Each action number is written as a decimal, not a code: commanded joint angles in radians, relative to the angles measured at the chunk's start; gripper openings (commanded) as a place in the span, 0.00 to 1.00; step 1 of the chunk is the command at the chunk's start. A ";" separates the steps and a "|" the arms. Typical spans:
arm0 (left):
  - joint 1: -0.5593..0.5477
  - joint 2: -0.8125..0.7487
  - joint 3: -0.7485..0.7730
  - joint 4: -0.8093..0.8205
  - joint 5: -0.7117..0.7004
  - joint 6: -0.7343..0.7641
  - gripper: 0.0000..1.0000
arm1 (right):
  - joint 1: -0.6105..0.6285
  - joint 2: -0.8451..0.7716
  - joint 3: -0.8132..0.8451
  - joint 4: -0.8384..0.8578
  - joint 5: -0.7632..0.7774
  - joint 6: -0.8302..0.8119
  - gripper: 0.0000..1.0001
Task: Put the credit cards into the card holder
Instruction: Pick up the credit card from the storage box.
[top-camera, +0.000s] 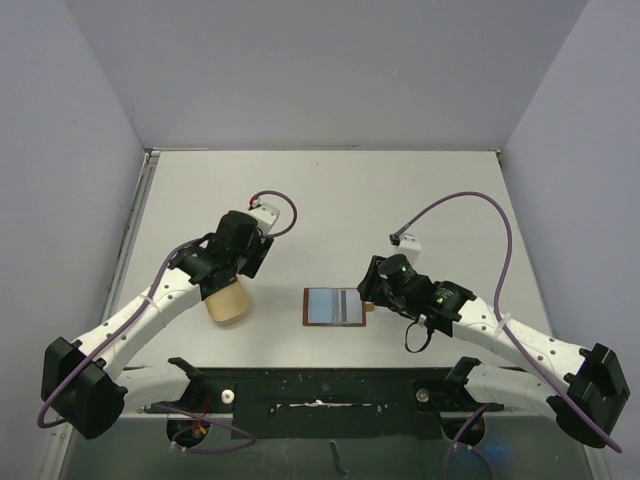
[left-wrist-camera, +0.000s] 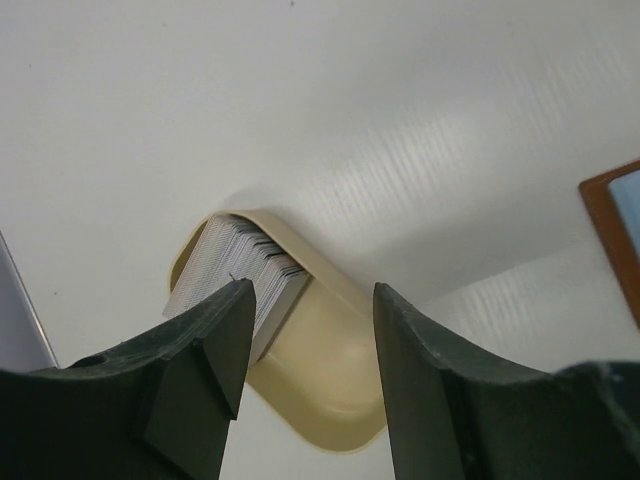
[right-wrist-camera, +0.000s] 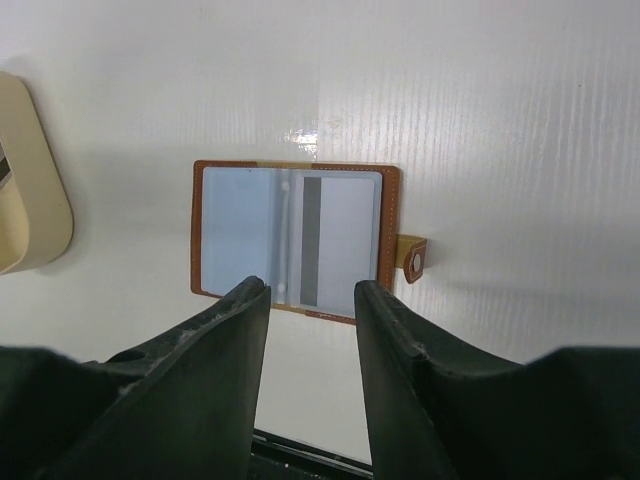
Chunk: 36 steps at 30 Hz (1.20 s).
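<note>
When you look down from the top camera, the white left arm (top-camera: 150, 300) comes in from the bottom left corner. It bends at the elbow, and its black wrist hangs over a tan rounded plastic dish (top-camera: 228, 303). That wrist hides the left gripper's tips in this view. The white right arm (top-camera: 510, 345) comes in from the bottom right corner and bends the same way. Its black wrist sits just to the right of the small brown leather card holder (top-camera: 336, 307). The card holder lies open and flat on the pale grey table (top-camera: 330, 200), between the two arms and well apart from the dish.

From the left wrist camera, the left gripper (left-wrist-camera: 312, 290) points down at the dish (left-wrist-camera: 320, 370). Its two dark fingers are spread with a wide gap between them, and nothing is pinched in that gap. A stack of thin pale grey credit cards (left-wrist-camera: 235, 265) stands on edge at one end of the dish. One finger is right in front of the stack, but I cannot tell if it touches. A brown corner of the card holder (left-wrist-camera: 610, 235) peeks in at the right edge.

From the right wrist camera, the right gripper (right-wrist-camera: 310, 287) hangs above the near edge of the card holder (right-wrist-camera: 240, 230). Its fingers are apart too and hold nothing. The card holder is pale blue inside with a dark stripe (right-wrist-camera: 311, 240) down the middle. Its little snap tab (right-wrist-camera: 413, 258) sticks out to the right. The dish (right-wrist-camera: 30, 200) shows at the left edge.
</note>
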 joint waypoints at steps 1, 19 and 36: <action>0.053 -0.009 -0.034 -0.053 -0.018 0.136 0.49 | -0.012 -0.051 0.049 -0.015 0.033 -0.017 0.41; 0.125 0.112 -0.251 0.203 -0.235 0.196 0.47 | -0.037 -0.050 0.018 0.011 0.006 -0.043 0.41; 0.126 0.138 -0.262 0.218 -0.239 0.204 0.46 | -0.073 -0.111 -0.005 0.002 -0.002 -0.068 0.42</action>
